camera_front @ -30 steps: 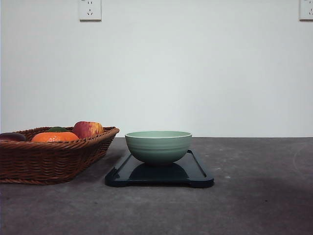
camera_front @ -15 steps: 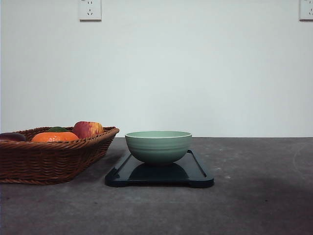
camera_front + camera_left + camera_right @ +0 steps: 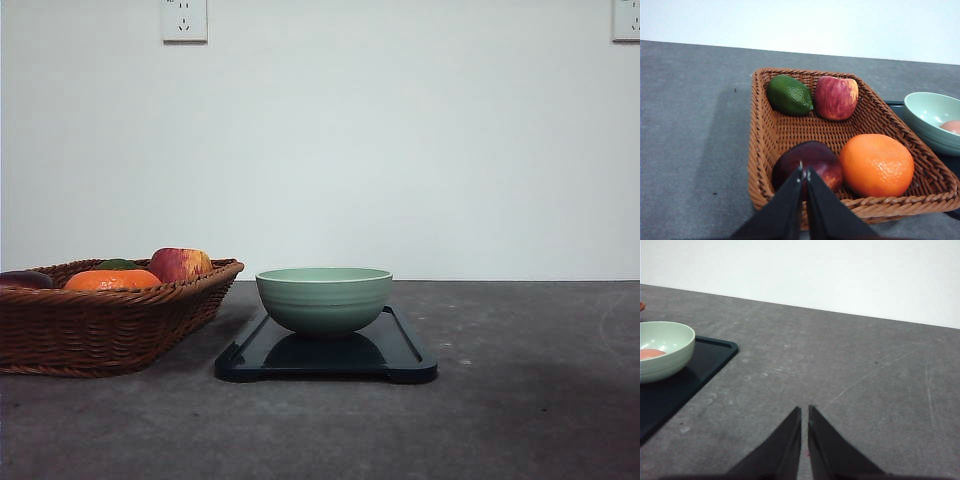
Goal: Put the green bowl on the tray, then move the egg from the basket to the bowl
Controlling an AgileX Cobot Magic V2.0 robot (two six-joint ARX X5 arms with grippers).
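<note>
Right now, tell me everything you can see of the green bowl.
The green bowl is a pale sage-green round bowl, ceramic by its look, with fine horizontal ridges outside and a lighter rim. It stands upright on the dark tray, roughly centred, just to the right of the wicker basket and apart from it. Both wrist views show a pinkish, egg-like object lying inside it, partly hidden by the rim. Neither gripper touches it.

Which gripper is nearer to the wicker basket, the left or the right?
The left. The left gripper hangs closed in front of the wicker basket, short of its near rim, pointing towards the dark red fruit. The right gripper hangs closed over bare table, on the tray's other side.
</note>
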